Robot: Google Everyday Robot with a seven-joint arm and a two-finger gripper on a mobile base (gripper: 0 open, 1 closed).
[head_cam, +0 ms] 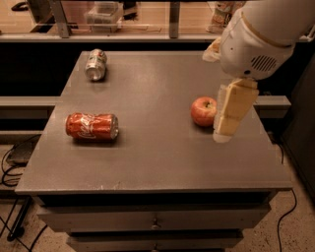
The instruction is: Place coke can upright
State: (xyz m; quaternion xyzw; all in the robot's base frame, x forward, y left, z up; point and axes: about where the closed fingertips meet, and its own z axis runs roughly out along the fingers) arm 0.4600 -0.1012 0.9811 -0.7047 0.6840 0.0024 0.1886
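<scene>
The red coke can (pixel 92 126) lies on its side at the left of the grey table top (pixel 152 147), its silver end facing right. My gripper (pixel 227 125) hangs from the white arm over the right part of the table, just right of a red apple (pixel 203 110) and far from the can. Its cream fingers point down toward the table.
A silver-white can with green markings (pixel 95 64) lies on its side at the back left of the table. A shelf with boxes and containers (pixel 106 12) runs behind the table. Drawers (pixel 155 219) sit below the front edge. Cables lie on the floor at left.
</scene>
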